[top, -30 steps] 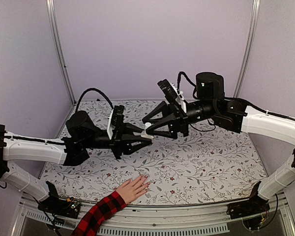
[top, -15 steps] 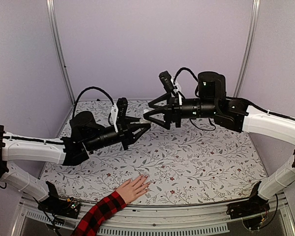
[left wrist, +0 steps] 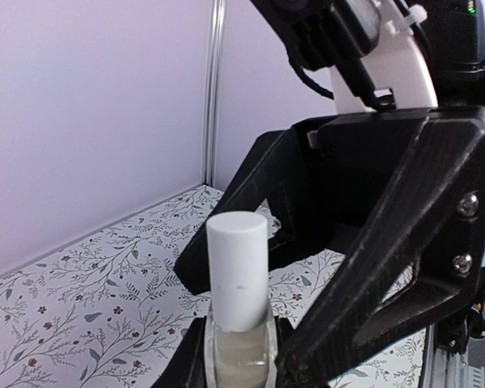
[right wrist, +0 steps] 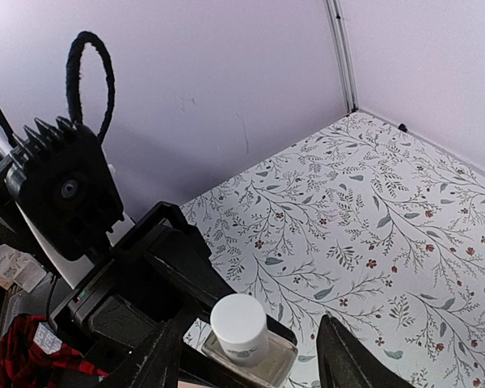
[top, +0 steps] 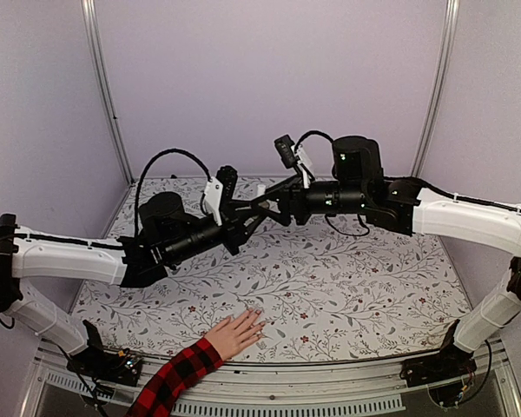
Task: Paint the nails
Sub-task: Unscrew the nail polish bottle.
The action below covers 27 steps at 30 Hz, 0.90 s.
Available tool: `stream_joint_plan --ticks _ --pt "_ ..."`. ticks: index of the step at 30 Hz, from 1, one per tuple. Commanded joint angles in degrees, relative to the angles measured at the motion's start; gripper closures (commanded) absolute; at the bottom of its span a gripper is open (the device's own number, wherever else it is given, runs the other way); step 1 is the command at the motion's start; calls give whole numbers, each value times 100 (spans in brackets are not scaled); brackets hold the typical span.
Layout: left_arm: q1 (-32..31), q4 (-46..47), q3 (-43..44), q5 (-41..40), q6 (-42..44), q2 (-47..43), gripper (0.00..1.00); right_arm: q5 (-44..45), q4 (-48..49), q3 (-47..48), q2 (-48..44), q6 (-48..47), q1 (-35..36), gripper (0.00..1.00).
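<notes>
My left tool [top: 253, 219] is clamped on the bottle [left wrist: 241, 343], its white cap [left wrist: 238, 271] pointing into the gap between my right tool's [top: 270, 207] parted jaws. The nails [top: 256, 318] lie well below, flat on the worktop [top: 365, 287] at its near edge, nearer my left arm.

Plain lilac walls [top: 269, 78] with silver corner posts [top: 104, 87] enclose a table [top: 365, 287] covered in floral-print cloth.

— Where is there room around the hand [top: 236, 333]?
— Bare table [top: 373, 287] from its 12 round to 3 o'clock.
— And what stands in the way?
— The left gripper [top: 250, 219] and right gripper [top: 267, 207], meeting aloft at 12 around the bottle [left wrist: 239, 311].
</notes>
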Motion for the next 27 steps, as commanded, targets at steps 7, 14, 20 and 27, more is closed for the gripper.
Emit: stream_joint_plan --ticks 7,14,20,27 --pt "-165 -113 260 -661 203 167 100 434 -47 199 174 299 -37 58" --pt "-165 -188 255 -682 206 249 100 362 -47 220 146 259 -46 83" --pt "-162 -241 246 -574 186 275 100 73 -47 206 127 125 -42 97" --pt "-103 -130 129 184 261 129 100 -435 121 -3 -104 -269 -44 100"
